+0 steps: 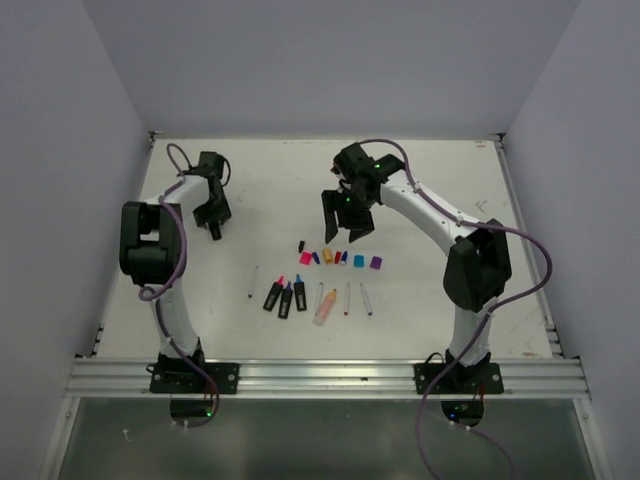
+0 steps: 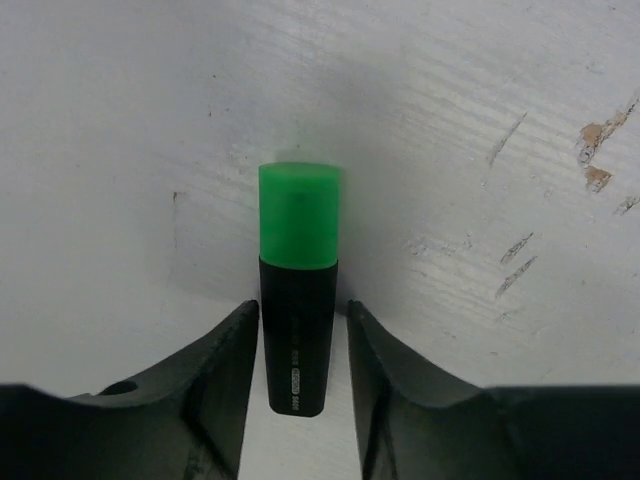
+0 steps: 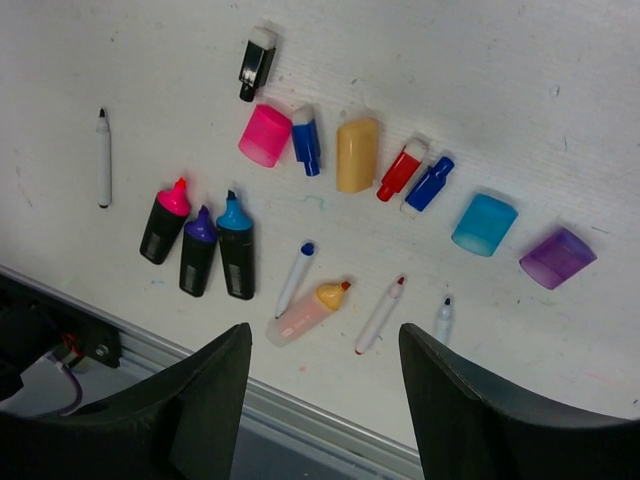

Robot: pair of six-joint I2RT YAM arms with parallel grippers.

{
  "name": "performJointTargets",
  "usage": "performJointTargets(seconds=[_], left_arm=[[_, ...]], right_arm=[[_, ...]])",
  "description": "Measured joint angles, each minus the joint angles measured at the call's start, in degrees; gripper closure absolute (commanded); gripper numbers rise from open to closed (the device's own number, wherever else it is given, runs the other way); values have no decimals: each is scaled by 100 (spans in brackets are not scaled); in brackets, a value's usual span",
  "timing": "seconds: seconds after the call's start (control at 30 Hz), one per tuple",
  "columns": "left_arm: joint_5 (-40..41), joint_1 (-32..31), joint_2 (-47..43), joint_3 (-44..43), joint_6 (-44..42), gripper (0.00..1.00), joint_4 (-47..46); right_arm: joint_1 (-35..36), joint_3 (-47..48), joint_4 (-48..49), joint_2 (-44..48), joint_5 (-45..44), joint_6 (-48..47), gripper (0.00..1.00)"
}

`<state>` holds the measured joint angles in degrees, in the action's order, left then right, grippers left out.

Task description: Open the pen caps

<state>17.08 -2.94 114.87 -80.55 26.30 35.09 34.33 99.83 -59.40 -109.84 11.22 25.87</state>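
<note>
Left gripper [image 2: 300, 335]: closing around the black barrel of a highlighter [image 2: 297, 350], lying on the table [image 2: 480, 120] at its far left. The green cap [image 2: 298, 215] is fitted on it. Right gripper [image 3: 325, 345]: fingers wide apart, holding nothing, above the pens. Loose in a row on the table are the pink cap [image 3: 265, 135], orange cap [image 3: 357, 155], cyan cap [image 3: 484, 224] and purple cap [image 3: 557, 257]. Uncapped pens [image 3: 237, 255] lie just nearer the arms.

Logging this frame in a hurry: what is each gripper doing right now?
Left gripper: closing around the black highlighter, green cap on.
Right gripper: open, holding nothing.
</note>
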Motion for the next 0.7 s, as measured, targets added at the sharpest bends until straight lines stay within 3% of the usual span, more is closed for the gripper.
performJointTargets(seconds=[0.23,0.47,0.7], left_arm=[[-186,9,-85,219,-55,97,-332],[-879,-15,-721,922,-299,100,-599],[-2002,-614,-2363,1611,-463,100,-802]], right_arm=[[-26,-275,35,234,11,37,36],[-26,-378,125,278,74,118,36],[-26,-201,363,238,472,260,35]])
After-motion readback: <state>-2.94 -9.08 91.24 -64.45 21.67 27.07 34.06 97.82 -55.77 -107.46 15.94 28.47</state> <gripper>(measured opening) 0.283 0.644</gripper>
